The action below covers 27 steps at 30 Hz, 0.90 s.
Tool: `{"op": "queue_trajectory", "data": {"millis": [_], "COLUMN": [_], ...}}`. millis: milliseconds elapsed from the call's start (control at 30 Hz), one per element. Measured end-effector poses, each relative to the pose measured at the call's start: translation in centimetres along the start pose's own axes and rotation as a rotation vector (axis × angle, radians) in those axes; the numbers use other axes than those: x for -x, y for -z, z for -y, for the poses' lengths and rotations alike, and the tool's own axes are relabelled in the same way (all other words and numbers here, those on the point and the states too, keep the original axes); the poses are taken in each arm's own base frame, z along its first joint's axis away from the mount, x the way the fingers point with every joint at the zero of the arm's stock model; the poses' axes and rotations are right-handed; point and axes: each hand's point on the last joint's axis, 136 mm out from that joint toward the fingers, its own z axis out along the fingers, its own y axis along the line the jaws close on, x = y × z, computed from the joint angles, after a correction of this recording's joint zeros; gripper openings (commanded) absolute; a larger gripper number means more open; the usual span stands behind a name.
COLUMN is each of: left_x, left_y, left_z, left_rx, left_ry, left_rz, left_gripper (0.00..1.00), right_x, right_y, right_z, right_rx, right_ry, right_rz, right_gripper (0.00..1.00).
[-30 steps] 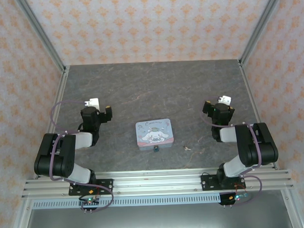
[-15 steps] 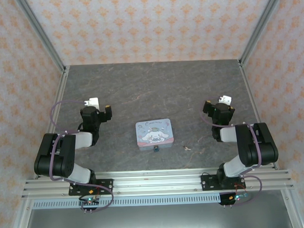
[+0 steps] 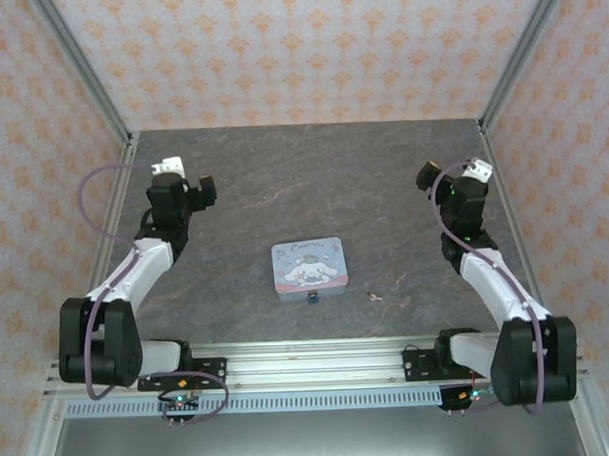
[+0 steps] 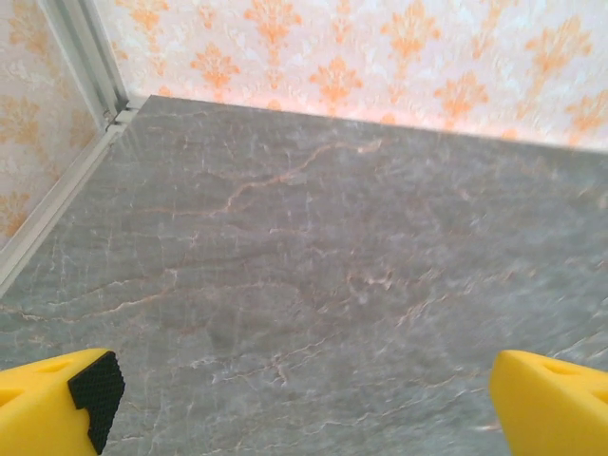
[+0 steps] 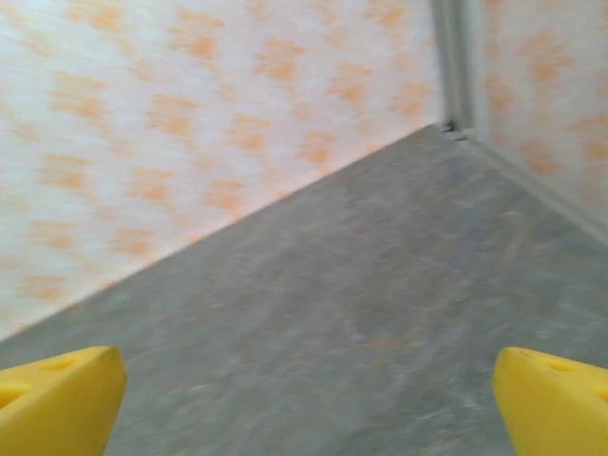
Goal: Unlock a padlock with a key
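**Both jaws wide and empty; the work lies near the front edge**

Overhead view: the padlock (image 3: 313,298) lies on the grey marbled table (image 3: 322,167), right at the near edge of a pastel-blue cartoon tin (image 3: 308,267); whether lock and tin touch cannot be told. The key (image 3: 373,297) lies flat to the right of the padlock, apart from both lock and tin. The left gripper (image 3: 186,186) stands raised well to the left of the tin and points toward the back wall (image 3: 309,58); the right gripper (image 3: 445,179) mirrors it well to the right. Each is well apart from padlock and key.

Left wrist view: the left gripper's yellow fingers (image 4: 47,404) sit in the two lower corners, the one on the left of the view bearing a black pad (image 4: 95,388). They are spread wide, with bare table between them and nothing held. The orange-patterned wall and a pale frame post (image 4: 85,57) close the far side.

Right wrist view: the view is blurred. The right gripper's yellow fingers (image 5: 556,404) again sit in the lower corners, far apart and holding nothing. Grey table runs to the patterned wall and a corner post (image 5: 454,57).
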Motion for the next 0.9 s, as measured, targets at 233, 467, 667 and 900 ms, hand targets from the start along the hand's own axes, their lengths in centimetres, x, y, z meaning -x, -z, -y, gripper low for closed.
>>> {"op": "queue_trajectory", "data": {"millis": [233,467,667,900], "left_x": [0.9,-4.6,-12.3,-17.3], "left_y": [4.6,9.5,12.1,13.6], "left_z": [0.5,5.5,9.2,11.1], "left_rx": [-0.027,-0.219,-0.321,-0.352], "left_ry": [0.213,0.328,0.35,0.382], "left_rz": [-0.156,-0.403,-0.649,-0.798], "left_gripper": [1.0,1.0,1.0,1.0], "right_x": [-5.9,-13.1,-16.3,-19.0], "right_y": [2.8,7.4,11.3,13.5], "right_z": [-3.4,-6.0,-9.2,-11.0], "right_rx": [0.186,0.24,0.301,0.295], "right_ry": [-0.11,-0.163,-0.181,-0.18], "right_rz": [-0.331,-0.69,-0.844,-0.937], "right_gripper": [0.89,0.8,0.77,0.73]}}
